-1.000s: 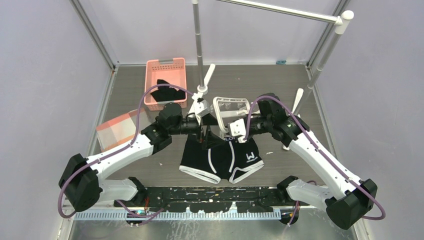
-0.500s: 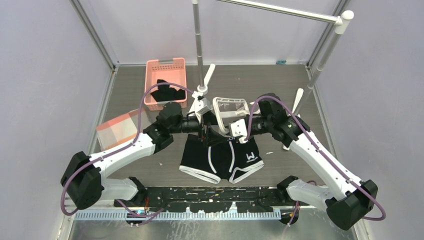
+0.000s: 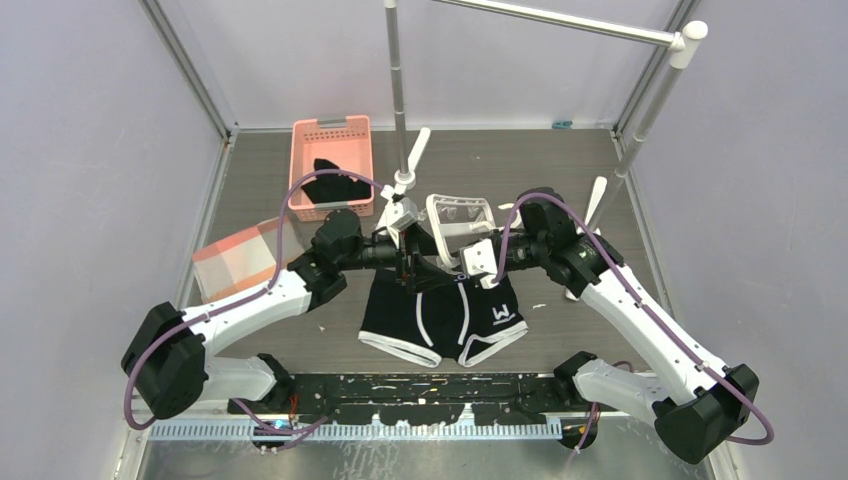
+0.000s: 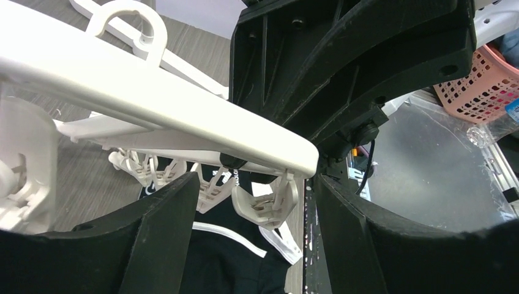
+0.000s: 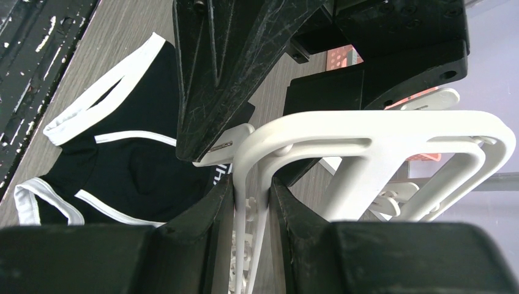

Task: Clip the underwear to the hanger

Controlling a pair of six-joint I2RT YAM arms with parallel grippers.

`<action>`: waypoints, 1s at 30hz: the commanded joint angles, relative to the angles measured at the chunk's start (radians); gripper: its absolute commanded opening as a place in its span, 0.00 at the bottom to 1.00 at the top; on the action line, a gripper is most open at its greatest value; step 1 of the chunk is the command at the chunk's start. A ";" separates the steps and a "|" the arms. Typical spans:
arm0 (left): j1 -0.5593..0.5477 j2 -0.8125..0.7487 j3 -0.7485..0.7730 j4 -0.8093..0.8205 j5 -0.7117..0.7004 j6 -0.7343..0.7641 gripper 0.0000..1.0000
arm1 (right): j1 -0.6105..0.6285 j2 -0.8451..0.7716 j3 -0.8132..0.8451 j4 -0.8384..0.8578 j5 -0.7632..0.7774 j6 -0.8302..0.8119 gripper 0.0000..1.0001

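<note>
Two arms: the left arm (image 3: pixel 240 305) and the right arm (image 3: pixel 640 310) reach in from the bottom corners of the top view and meet at centre frame.
hanger (image 5: pixel 428 125): one white plastic frame, held above the desk (image 3: pixel 560 170) at the centre of the top view, between the two wrists.
clips (image 4: pixel 263 205): at least three white ones hang under the frame's bar in the left wrist view; the full count cannot be told.
underwear (image 3: pixel 390 312): one black pair with white piping. It lies on the desk at lower centre of the top view, its two white-banded leg openings toward the bottom edge. Its waistband end is hidden under the tools, and whether any clip bites it cannot be told.
left tool (image 4: pixel 254 190): one, with two black fingers standing wide. Two clips hang in the gap, with space showing beside the larger one.
right tool (image 5: pixel 250 190): one, narrow, its two fingers pressed on either side of a white bar of the hanger.
basket (image 3: pixel 331 135): one, pink, on the desk at upper left of centre. It holds dark clothing (image 3: pixel 335 187) whose count cannot be told.
rail stand (image 3: pixel 397 90): two upright grey poles and one crossbar along the top of the frame.
checked cloth (image 3: pixel 235 258): one, orange and white, at the left, beside the left arm.
</note>
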 commanded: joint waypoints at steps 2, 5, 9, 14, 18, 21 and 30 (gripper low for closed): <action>-0.005 -0.027 -0.002 0.090 0.005 -0.012 0.70 | -0.001 -0.039 0.027 0.100 -0.032 -0.033 0.01; -0.005 -0.031 -0.005 0.097 0.001 -0.014 0.70 | -0.001 -0.039 0.028 0.099 -0.037 -0.033 0.01; -0.004 -0.031 -0.006 0.097 -0.008 -0.018 0.69 | -0.001 -0.040 0.030 0.098 -0.037 -0.033 0.00; -0.004 -0.031 -0.011 0.092 -0.010 -0.020 0.66 | -0.002 -0.039 0.029 0.098 -0.033 -0.034 0.01; -0.005 -0.031 -0.011 0.088 -0.007 -0.021 0.62 | -0.001 -0.037 0.030 0.094 -0.031 -0.035 0.01; -0.006 -0.032 -0.008 0.082 -0.007 -0.017 0.58 | -0.002 -0.039 0.028 0.093 -0.028 -0.036 0.01; -0.004 -0.020 0.023 0.031 0.006 -0.006 0.36 | -0.001 -0.044 0.025 0.079 -0.019 -0.043 0.01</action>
